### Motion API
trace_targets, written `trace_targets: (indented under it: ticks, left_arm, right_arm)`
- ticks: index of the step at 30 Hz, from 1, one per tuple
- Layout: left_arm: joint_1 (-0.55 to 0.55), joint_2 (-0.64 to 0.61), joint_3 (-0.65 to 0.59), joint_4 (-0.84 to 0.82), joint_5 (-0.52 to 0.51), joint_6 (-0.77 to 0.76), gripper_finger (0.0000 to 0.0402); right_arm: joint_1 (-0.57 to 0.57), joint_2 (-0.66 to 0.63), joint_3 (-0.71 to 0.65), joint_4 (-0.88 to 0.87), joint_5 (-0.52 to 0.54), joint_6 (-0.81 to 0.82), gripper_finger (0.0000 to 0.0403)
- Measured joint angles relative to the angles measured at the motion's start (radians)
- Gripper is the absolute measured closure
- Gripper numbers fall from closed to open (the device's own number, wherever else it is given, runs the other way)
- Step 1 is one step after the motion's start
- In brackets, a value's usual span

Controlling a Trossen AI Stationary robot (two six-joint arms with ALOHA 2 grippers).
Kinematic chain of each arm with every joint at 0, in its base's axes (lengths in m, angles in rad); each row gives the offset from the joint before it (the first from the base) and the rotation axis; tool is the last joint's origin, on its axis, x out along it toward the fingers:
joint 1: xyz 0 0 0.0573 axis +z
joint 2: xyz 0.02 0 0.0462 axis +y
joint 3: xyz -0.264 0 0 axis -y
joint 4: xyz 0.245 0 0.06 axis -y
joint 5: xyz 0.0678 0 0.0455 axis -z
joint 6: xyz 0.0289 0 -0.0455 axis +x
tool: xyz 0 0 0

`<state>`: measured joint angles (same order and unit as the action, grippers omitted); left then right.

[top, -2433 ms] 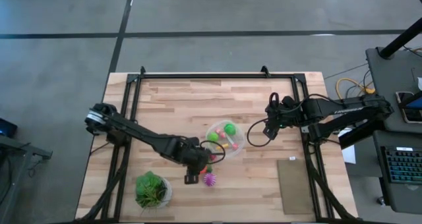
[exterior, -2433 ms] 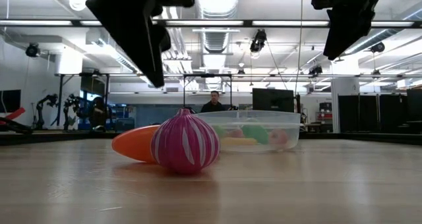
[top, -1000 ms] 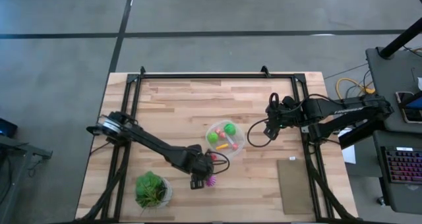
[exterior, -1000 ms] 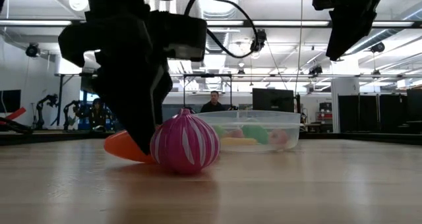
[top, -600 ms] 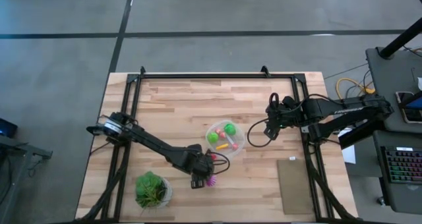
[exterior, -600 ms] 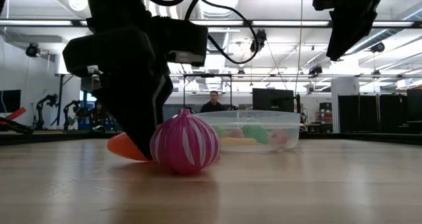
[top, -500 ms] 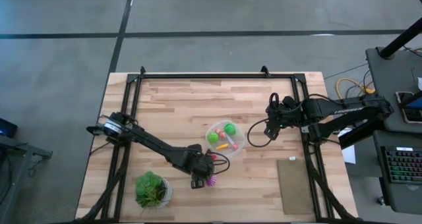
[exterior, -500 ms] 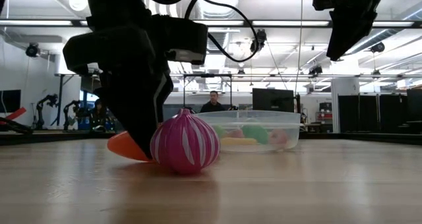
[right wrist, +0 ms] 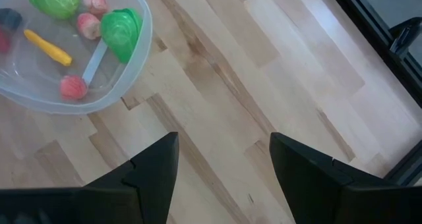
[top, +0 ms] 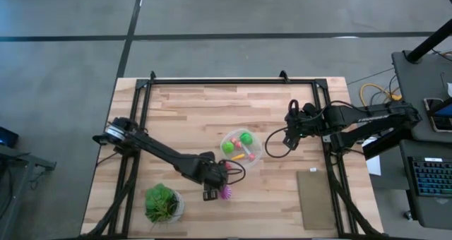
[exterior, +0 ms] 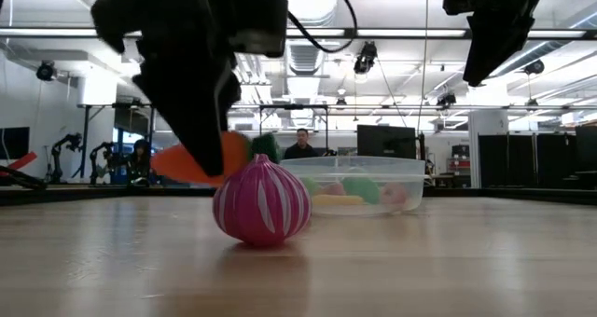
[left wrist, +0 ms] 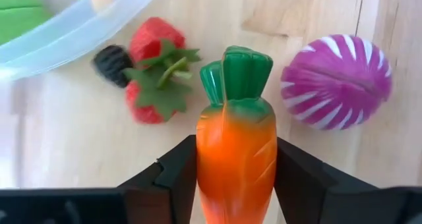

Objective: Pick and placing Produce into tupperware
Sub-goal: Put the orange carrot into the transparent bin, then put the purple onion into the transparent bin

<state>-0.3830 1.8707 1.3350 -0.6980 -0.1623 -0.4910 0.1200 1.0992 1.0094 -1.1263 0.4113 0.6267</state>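
My left gripper (left wrist: 235,174) clamped on carrot (left wrist: 235,141), lifted clear of table (exterior: 420,261) at low view's centre-left. Long axis along fingers, green top pointing outward. Glossy orange body. Strawberry (left wrist: 155,69), striped purple ball (left wrist: 336,81) just below, probably untouched. Tupperware (top: 242,147) centre frame; right gripper (right wrist: 224,158) spread open, empty.

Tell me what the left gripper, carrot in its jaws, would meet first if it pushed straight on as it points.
Probably the bare table top beneath the carrot, though depth is unclear; the purple ball sits off to one side.

tupperware (top: 241,147) top open | purple ball (top: 225,192), strawberry (left wrist: 153,80) just beside it | potted plant (top: 162,202) apart
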Motion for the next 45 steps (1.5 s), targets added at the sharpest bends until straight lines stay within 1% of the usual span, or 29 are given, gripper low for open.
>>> trace_targets:
  ticks: [6, 10, 13, 15, 17, 22, 26, 29, 33, 38, 41, 43, 45]
  left_arm:
    - [0.048, -0.077, 0.016, -0.019, 0.000, 0.000, 0.0257]
    - [0.124, -0.106, 0.029, -0.021, -0.002, 0.005, 0.0258]
    - [0.181, -0.107, 0.045, -0.002, -0.002, 0.063, 0.0258]
    - [0.217, -0.099, 0.054, 0.034, -0.001, 0.109, 0.0259]
    - [0.254, -0.081, 0.062, 0.090, 0.004, 0.123, 0.0259]
    - [0.329, -0.031, 0.092, 0.170, 0.031, 0.162, 0.0259]
    - [0.344, 0.011, 0.096, 0.229, 0.106, 0.165, 0.0259]
    - [0.343, 0.036, 0.095, 0.229, 0.109, 0.165, 0.0259]
    - [0.344, 0.057, 0.095, 0.257, 0.090, 0.162, 0.0234]
    - [0.350, 0.059, 0.096, 0.346, 0.072, 0.157, 0.0178]
    - [0.351, 0.059, 0.095, 0.328, 0.084, 0.157, 0.0151]
    - [0.352, 0.059, 0.098, 0.290, 0.126, 0.156, 0.0142]
    - [0.349, 0.058, 0.113, 0.203, 0.180, 0.155, 0.0139]
  right_arm:
    - [0.000, 0.000, 0.000, 0.000, 0.000, 0.000, 0.0172]
    - [0.000, 0.000, 0.000, 0.000, 0.000, 0.000, 0.0172]
    - [0.000, 0.000, 0.000, 0.002, 0.000, 0.000, 0.0172]
    - [0.000, 0.000, 0.000, 0.002, 0.000, 0.000, 0.0172]
    - [0.000, 0.000, 0.000, 0.002, 0.000, 0.000, 0.0172]
    - [0.000, 0.000, 0.000, 0.001, 0.000, 0.005, 0.0172]
    - [0.000, 0.000, 0.000, 0.001, 0.000, 0.008, 0.0172]
    - [0.000, 0.000, 0.000, 0.000, 0.000, 0.008, 0.0172]
    - [0.000, 0.000, 0.000, 0.000, 0.000, 0.008, 0.0172]
    - [0.000, 0.000, 0.000, 0.000, 0.001, 0.008, 0.0172]
    - [0.000, 0.000, 0.000, 0.000, 0.004, 0.008, 0.0172]
    - [0.000, 0.000, 0.000, -0.001, 0.004, 0.008, 0.0172]
    - [0.000, 0.000, 0.000, -0.003, 0.004, 0.008, 0.0172]
